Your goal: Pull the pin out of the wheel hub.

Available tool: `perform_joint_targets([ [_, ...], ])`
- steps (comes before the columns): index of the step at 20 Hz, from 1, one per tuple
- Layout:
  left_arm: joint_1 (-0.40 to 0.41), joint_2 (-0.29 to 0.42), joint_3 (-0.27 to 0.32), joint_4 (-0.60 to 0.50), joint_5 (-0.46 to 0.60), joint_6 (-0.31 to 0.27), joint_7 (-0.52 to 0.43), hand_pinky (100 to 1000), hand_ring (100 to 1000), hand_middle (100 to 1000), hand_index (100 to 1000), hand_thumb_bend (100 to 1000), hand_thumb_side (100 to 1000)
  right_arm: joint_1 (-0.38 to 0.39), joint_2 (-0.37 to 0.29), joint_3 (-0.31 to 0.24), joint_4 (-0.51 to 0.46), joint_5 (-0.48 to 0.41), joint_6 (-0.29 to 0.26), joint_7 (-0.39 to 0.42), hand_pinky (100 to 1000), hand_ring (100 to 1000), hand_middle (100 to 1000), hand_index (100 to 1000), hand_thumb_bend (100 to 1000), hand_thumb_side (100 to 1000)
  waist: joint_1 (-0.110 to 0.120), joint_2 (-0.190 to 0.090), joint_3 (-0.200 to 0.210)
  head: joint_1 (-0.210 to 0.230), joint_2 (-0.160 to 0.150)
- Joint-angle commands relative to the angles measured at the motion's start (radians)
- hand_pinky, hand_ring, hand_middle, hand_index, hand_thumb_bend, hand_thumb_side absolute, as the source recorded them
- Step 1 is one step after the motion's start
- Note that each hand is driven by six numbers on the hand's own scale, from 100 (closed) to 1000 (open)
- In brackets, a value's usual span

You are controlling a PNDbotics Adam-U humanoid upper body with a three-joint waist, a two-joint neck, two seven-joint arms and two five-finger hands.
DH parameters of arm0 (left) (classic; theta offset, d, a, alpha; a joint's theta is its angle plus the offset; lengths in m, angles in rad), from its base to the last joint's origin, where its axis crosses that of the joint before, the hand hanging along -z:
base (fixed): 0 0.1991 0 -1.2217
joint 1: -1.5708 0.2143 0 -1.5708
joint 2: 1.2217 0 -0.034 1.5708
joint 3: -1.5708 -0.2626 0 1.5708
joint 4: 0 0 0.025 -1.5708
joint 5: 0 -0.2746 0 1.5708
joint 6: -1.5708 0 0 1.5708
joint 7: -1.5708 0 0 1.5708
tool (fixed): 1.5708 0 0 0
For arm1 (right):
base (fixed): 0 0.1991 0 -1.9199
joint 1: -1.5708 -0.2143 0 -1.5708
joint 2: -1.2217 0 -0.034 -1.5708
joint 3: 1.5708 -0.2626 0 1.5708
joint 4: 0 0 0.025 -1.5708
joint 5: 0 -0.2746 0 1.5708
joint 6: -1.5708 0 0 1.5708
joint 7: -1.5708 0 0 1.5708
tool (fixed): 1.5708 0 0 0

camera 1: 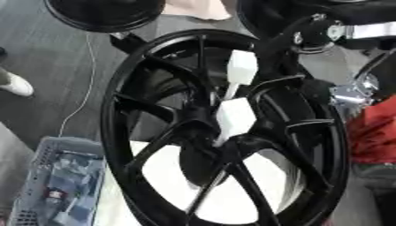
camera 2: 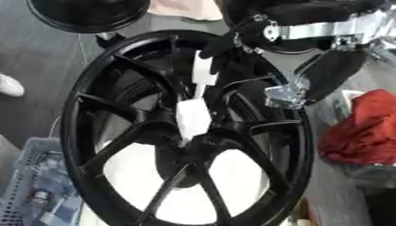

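Reaching in from the upper right, right hand [camera 2: 232, 42] has fingers open beside the white pin's [camera 1: 236, 95] top end. Pin stands at frame centre, lower end in the black wheel hub [camera 1: 203, 128]. Grey basket [camera 1: 54, 181] at lower left.

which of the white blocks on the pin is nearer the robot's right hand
The upper white block, at the pin's outer end beside the right hand. The lower white block sits against the wheel hub.

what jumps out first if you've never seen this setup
A big black spoked wheel fills the middle of the view, lying flat. A white pin sticks up from its hub, and the right hand reaches in from the upper right to the pin's top. A red cloth lies at the right.
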State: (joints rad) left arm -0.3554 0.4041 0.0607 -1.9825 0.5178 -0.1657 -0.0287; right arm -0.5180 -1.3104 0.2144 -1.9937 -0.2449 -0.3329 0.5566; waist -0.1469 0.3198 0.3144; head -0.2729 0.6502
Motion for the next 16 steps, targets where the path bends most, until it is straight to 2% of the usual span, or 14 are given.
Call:
perform_joint_targets([
  [1,-0.015,0.007,0.012,-0.017,0.009,0.007,0.004,816,753,646,780,100,659,-0.010,-0.012,0.005,-0.006,0.022,0.002,0.003,544,765,773,968,100,658,0.005,-0.033,0.001,-0.004,0.010],
  [14,-0.015,-0.006,0.018,-0.017,0.020,0.018,0.017,816,754,639,776,100,663,-0.002,0.019,0.049,-0.006,0.056,0.019,0.010,558,805,814,970,100,733,0.001,-0.053,0.020,-0.005,0.035],
  [16,-0.014,-0.008,0.018,-0.017,0.021,0.019,0.018,816,754,637,776,100,664,0.002,0.024,0.054,-0.006,0.068,0.020,0.007,555,805,815,965,100,707,-0.002,-0.054,0.024,0.000,0.038],
])
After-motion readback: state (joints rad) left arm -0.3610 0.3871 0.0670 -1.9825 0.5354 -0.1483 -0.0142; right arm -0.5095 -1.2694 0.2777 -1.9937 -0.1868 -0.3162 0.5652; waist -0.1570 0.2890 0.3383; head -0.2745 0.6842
